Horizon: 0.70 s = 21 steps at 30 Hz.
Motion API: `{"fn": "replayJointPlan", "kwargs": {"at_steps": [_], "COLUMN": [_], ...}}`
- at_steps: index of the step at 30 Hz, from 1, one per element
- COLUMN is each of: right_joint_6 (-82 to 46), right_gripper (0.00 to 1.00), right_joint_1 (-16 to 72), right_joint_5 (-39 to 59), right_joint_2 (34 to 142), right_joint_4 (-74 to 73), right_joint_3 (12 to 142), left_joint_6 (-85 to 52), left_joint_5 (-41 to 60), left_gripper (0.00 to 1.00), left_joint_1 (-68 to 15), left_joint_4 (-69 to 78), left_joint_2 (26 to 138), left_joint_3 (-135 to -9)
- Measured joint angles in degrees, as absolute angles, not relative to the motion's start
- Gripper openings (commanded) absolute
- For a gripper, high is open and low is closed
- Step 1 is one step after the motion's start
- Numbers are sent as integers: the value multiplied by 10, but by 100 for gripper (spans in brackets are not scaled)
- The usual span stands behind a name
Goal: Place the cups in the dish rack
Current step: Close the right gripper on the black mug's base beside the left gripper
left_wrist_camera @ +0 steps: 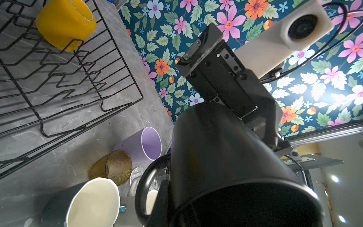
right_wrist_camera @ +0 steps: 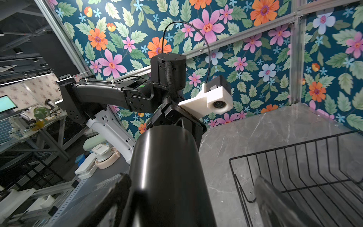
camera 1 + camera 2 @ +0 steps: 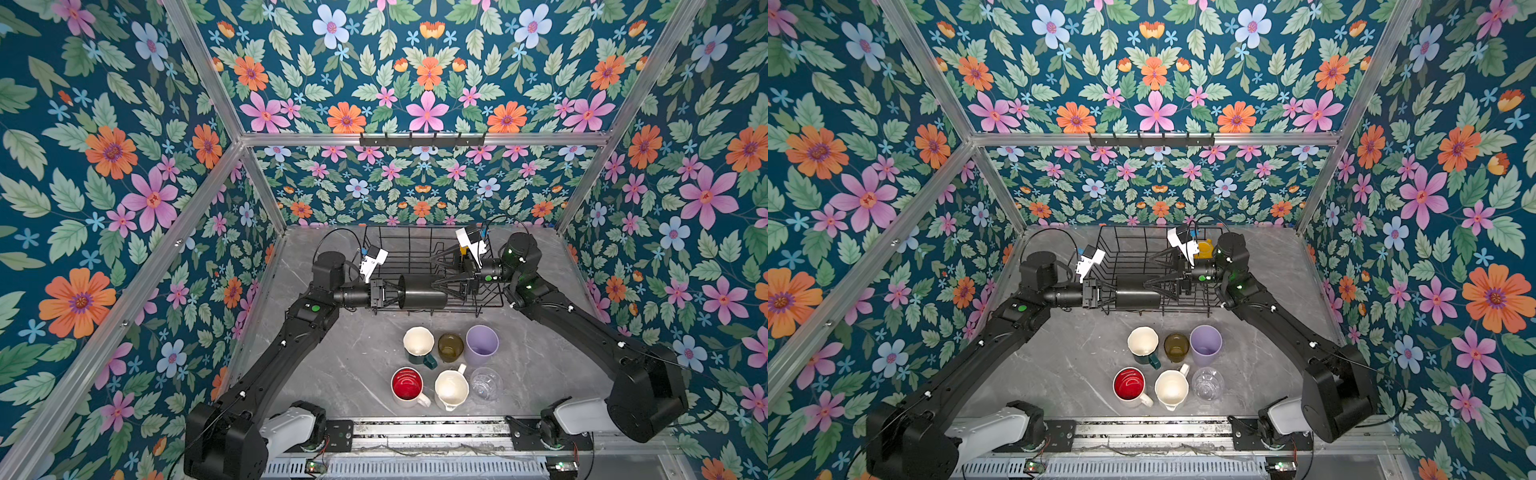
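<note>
A glossy black mug, a smooth cylinder, runs lengthwise away from the lens. At its far end sits the black left gripper, fingertips hidden by the mug, with a white block-shaped wrist camera just beyond. The right gripper spreads its jaws wide either side of the mug, one blurred dark finger close against it and the other well clear. On that clear side the black wire dish rack stands on the grey marble-patterned tabletop.
</note>
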State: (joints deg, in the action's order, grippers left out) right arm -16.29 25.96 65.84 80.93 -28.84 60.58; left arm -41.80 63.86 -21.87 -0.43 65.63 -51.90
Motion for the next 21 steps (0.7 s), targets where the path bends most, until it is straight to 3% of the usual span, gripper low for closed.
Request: {"fn": "replayJointPlan", "kwargs": {"at_steps": [21], "right_joint_6": [-134], "right_gripper": [99], "right_joint_1": [317], "right_joint_5": [677], "right_joint_2": [840], "right_joint_4": [-270], "right_joint_3": [619], "left_joint_6": [-463], "left_joint_5": [659], "left_gripper": [0], "left_joint_1": [-218], "left_joint_4": [53], "left_joint_2": [645], "left_joint_3": [-491]}}
